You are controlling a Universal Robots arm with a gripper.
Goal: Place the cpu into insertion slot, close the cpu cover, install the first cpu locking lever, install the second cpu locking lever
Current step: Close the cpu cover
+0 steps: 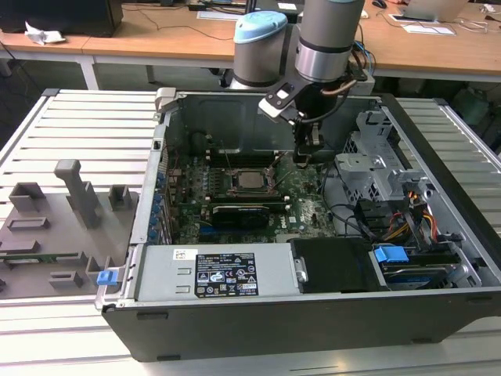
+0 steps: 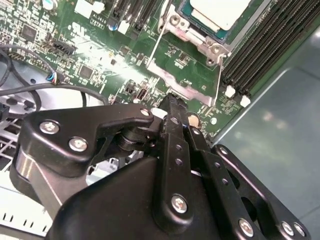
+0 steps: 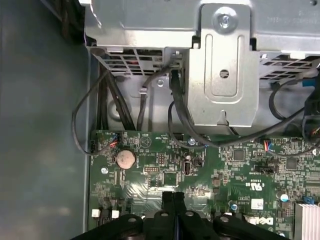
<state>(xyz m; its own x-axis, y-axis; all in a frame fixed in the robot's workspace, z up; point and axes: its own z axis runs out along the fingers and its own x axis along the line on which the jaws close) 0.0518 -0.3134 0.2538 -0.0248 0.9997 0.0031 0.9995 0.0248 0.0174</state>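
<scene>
cpu (image 1: 250,178) is sitting in the insertion slot (image 1: 232,190), silver face up, roughly mid-board inside the open computer case (image 1: 313,321). In the second wrist view you get a corner of the chip (image 2: 220,12) with the slot's grey metal rim (image 2: 200,42) around it and the memory slots (image 2: 260,45) just beside. Can't tell from these shots whether the cover is clamped down.

Arm (image 1: 329,31) comes in from the far side of the case and drops pretty much straight down, wrist vertical. The gripper (image 1: 301,159) points down at the motherboard (image 1: 305,204), off to the exterior view's right of the cpu, between the slot and the drive cage (image 1: 376,160).

The gripper (image 2: 172,100) has its fingers (image 2: 172,130) pressed together with nothing between them, and the tips sit low over the board near the slot's corner; contact I can't make out. The first wrist view shows the same closed tips (image 3: 174,195) over green board, with a coin cell battery (image 3: 125,158) nearby and the drive cage (image 3: 222,75) beyond.
</scene>
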